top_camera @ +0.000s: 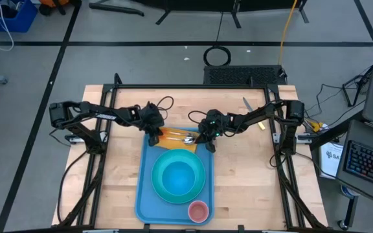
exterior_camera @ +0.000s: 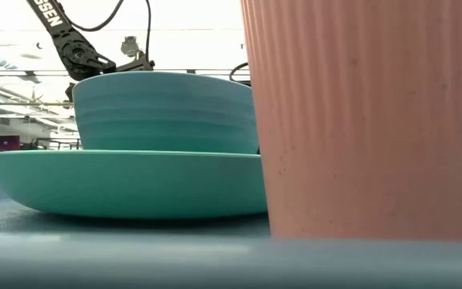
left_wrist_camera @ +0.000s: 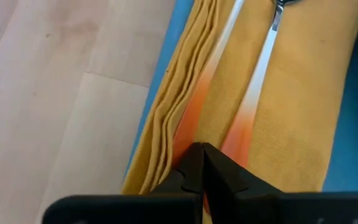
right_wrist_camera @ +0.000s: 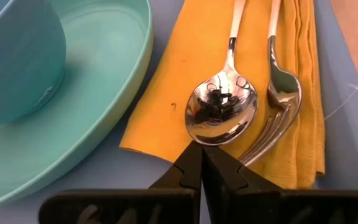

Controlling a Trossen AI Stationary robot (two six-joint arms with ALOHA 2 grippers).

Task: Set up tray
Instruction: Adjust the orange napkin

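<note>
The light-blue tray (top_camera: 145, 194) lies mid-table. On it are a turquoise plate (top_camera: 160, 191) with a bowl (top_camera: 178, 176) in it and a pink cup (top_camera: 198, 210). At its far end an orange-yellow napkin (top_camera: 171, 138) bears a spoon (right_wrist_camera: 221, 112) and a fork (right_wrist_camera: 278, 106), side by side. My left gripper (top_camera: 154, 137) is shut at the napkin's left end, its tip (left_wrist_camera: 202, 155) between the two orange-ended handles (left_wrist_camera: 260, 81). My right gripper (top_camera: 209, 144) is shut at the napkin's right end, its tip (right_wrist_camera: 202, 152) at the spoon's bowl. My left gripper's shut fingertips (left_wrist_camera: 191, 165) slant down onto the napkin (left_wrist_camera: 291, 93) between the two handle ends; I cannot tell whether they touch the cloth or a handle. My right gripper's shut fingertips (right_wrist_camera: 191, 162) slant down at the rim of the spoon's bowl tip (right_wrist_camera: 213, 140); I cannot tell whether they touch it.
Bare wooden table (top_camera: 251, 175) lies on both sides of the tray. In the low view the cup (exterior_camera: 367, 120) and the bowl (exterior_camera: 167, 112) hide both grippers. A small metal item (top_camera: 247, 103) lies near the table's far right.
</note>
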